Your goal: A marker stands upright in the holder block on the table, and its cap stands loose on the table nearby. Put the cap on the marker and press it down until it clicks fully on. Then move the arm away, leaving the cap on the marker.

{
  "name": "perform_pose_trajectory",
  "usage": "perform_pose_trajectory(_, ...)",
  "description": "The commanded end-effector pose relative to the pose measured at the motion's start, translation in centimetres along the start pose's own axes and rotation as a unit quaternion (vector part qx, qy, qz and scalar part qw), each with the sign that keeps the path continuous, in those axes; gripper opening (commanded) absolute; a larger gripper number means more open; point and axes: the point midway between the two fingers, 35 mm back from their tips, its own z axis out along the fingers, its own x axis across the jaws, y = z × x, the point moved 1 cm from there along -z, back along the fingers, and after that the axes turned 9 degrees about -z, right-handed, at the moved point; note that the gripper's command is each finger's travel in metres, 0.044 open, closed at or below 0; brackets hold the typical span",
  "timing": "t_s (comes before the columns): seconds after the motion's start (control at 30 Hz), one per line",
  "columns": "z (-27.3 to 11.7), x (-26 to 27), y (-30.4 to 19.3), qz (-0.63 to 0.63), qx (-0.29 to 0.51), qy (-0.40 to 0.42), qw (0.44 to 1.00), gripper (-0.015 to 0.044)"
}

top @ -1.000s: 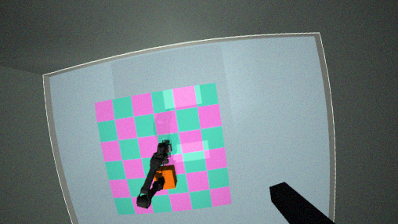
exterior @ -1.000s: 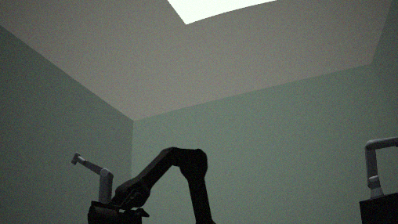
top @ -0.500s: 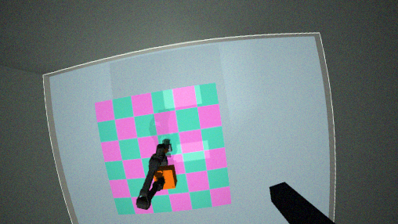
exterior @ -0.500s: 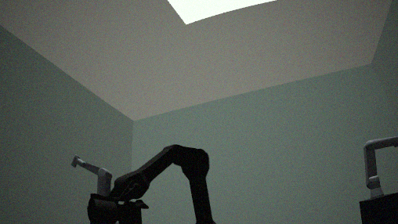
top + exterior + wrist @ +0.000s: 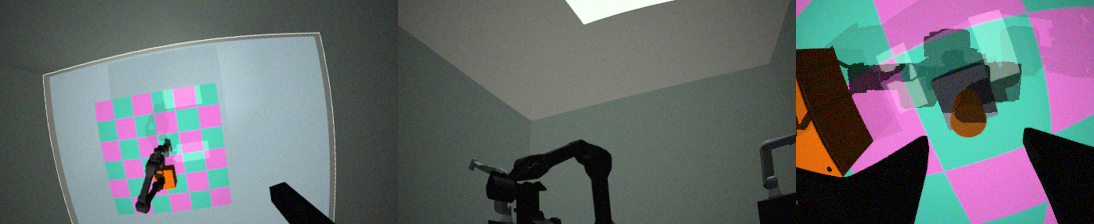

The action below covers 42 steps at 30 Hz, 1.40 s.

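Flanking open end effector point(image 5: 974, 163): orange block point(image 5: 823, 112).

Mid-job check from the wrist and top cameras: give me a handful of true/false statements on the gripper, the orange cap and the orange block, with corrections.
1. The gripper is shut on the cap. False: its fingers stand apart with nothing between them.
2. The orange cap shows beyond the fingertips in the wrist view. True.
3. The orange block sits on the checkered mat. True.
4. The block lies right of the cap in the wrist view. False: it is at the left edge.
5. The mat is pink and teal. True.
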Motion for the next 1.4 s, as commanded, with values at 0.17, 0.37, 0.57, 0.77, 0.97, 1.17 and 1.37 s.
perform_pose_trajectory(0.17,0.4,0.2,-0.2,0.46,-0.001,-0.002,0.888,0.0072)
perform_pose_trajectory(0.37,0.6,0.3,-0.3,0.606,-0.001,-0.002,0.795,0.0)
perform_pose_trajectory(0.57,0.6,0.3,-0.3,0.606,-0.001,-0.002,0.795,0.0)
perform_pose_trajectory(0.77,0.6,0.3,-0.3,0.606,-0.001,-0.002,0.795,0.0)
perform_pose_trajectory(0.97,0.6,0.3,-0.3,0.606,-0.001,-0.002,0.795,0.0)
perform_pose_trajectory(1.17,1.0,0.3,-0.3,0.606,-0.001,-0.002,0.795,0.0)
perform_pose_trajectory(1.37,1.9,0.3,-0.3,0.606,-0.001,-0.002,0.795,0.0)
